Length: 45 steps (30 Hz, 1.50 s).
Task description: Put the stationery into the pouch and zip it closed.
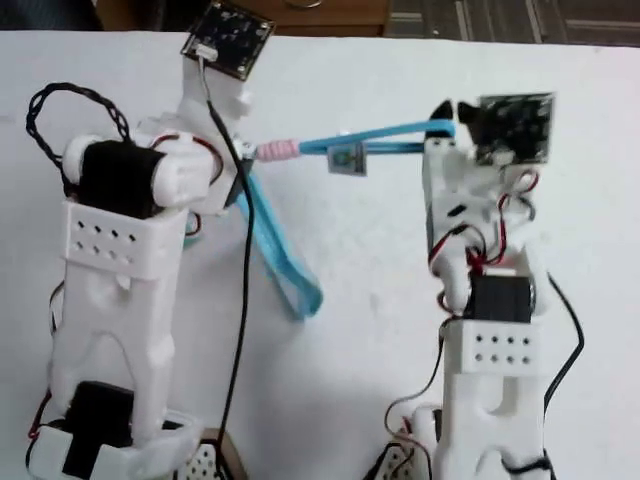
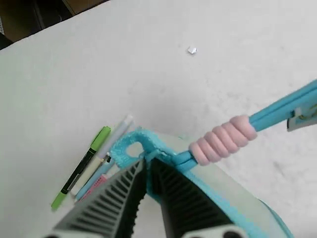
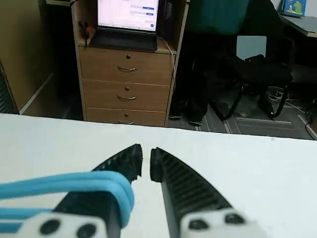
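The light blue pouch [image 1: 285, 265] lies tilted between the arms, beside my left arm. My left gripper [image 2: 147, 162] is shut on its corner [image 2: 130, 146], where the zipper edge ends; from above it sits at the pouch's top end [image 1: 240, 178]. A pink ribbed grip [image 2: 223, 141] joins that corner to a blue strap [image 1: 385, 140] carrying a small tag [image 1: 347, 160]. The strap runs taut to my right gripper [image 3: 146, 158], whose jaws are almost together with the strap loop [image 3: 74, 183] hooked round one finger. A green highlighter [image 2: 81, 166] and other pens [image 2: 106, 153] lie on the table beside the pouch.
A small white scrap [image 2: 191, 50] lies on the white table [image 1: 380, 260]. Beyond the table's far edge stand a wooden drawer unit [image 3: 126, 84] and a black chair [image 3: 257, 74]. Black cables [image 1: 240, 300] trail along both arms.
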Each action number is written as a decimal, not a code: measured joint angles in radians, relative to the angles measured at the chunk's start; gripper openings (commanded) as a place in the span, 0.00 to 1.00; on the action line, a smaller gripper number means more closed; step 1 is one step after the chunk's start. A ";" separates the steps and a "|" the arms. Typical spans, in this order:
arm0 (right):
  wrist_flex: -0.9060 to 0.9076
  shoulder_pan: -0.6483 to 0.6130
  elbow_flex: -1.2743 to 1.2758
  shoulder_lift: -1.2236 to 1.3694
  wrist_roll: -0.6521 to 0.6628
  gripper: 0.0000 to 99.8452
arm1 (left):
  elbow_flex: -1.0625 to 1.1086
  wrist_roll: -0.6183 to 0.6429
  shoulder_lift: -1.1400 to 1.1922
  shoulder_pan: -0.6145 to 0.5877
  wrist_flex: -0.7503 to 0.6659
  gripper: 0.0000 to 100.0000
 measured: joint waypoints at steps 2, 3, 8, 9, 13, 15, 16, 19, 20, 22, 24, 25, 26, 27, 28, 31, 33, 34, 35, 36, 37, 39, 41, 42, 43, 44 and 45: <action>0.025 0.011 -0.060 0.049 -0.034 0.02 | -0.005 0.000 0.000 0.002 0.000 0.02; 0.041 0.011 -0.091 0.072 -0.052 0.02 | -0.005 0.000 0.000 0.002 -0.002 0.02; 0.120 0.011 -0.253 0.138 -0.130 0.02 | -0.037 0.038 0.002 0.002 -0.002 0.02; 0.132 0.011 -0.284 0.140 -0.140 0.02 | -0.057 0.068 0.005 0.002 -0.002 0.02; 0.178 0.012 -0.379 0.147 -0.153 0.02 | -0.144 0.118 0.041 0.002 0.000 0.02; 0.189 0.012 -0.407 0.149 -0.155 0.02 | -0.160 0.124 0.044 0.002 0.000 0.02; 0.189 0.012 -0.411 0.149 -0.155 0.02 | -0.161 0.124 0.044 0.002 0.000 0.02; 0.189 0.012 -0.414 0.157 -0.155 0.02 | -0.164 0.124 0.044 0.002 0.000 0.02; 0.189 0.012 -0.414 0.157 -0.155 0.02 | -0.169 0.124 0.044 0.002 0.000 0.02; 0.189 0.046 -0.414 0.169 -0.155 0.02 | -0.169 0.124 0.044 0.002 0.000 0.02; 0.189 0.058 -0.414 0.189 -0.155 0.02 | -0.170 0.124 0.044 -0.021 0.000 0.02; 0.189 0.058 -0.414 0.199 -0.155 0.02 | -0.170 0.124 0.044 -0.028 0.000 0.02; 0.189 0.057 -0.414 0.206 -0.155 0.02 | -0.170 0.124 0.044 -0.038 0.000 0.02; 0.189 0.057 -0.414 0.215 -0.155 0.02 | -0.170 0.124 0.046 -0.048 0.000 0.02; 0.189 0.057 -0.414 0.221 -0.155 0.02 | -0.170 0.124 0.046 -0.048 0.000 0.02; 0.192 0.057 -0.437 0.239 -0.155 0.02 | -0.170 0.124 0.046 -0.049 0.000 0.02; 0.192 0.057 -0.462 0.252 -0.155 0.02 | -0.170 0.124 0.046 -0.049 0.000 0.02; 0.192 0.057 -0.471 0.255 -0.155 0.02 | -0.170 0.124 0.046 -0.049 -0.002 0.02; 0.192 0.057 -0.476 0.255 -0.155 0.02 | -0.172 0.124 0.046 -0.058 -0.002 0.02; 0.192 0.055 -0.476 0.255 -0.155 0.02 | -0.172 0.124 0.046 -0.066 -0.002 0.02; 0.192 0.055 -0.476 0.255 -0.155 0.02 | -0.172 0.124 0.046 -0.068 -0.002 0.02; 0.215 0.055 -0.477 0.255 -0.155 0.02 | -0.172 0.124 0.046 -0.068 -0.002 0.02; 0.226 0.055 -0.477 0.255 -0.155 0.02 | -0.172 0.126 0.046 -0.068 -0.014 0.02; 0.227 0.055 -0.477 0.255 -0.155 0.02 | -0.172 0.127 0.046 -0.068 -0.018 0.02; 0.227 0.055 -0.477 0.255 -0.155 0.02 | -0.172 0.127 0.046 -0.068 -0.023 0.02; 0.227 0.055 -0.477 0.255 -0.155 0.02 | -0.172 0.127 0.046 -0.068 -0.026 0.02; 0.227 0.055 -0.477 0.255 -0.155 0.02 | -0.172 0.127 0.046 -0.068 -0.031 0.02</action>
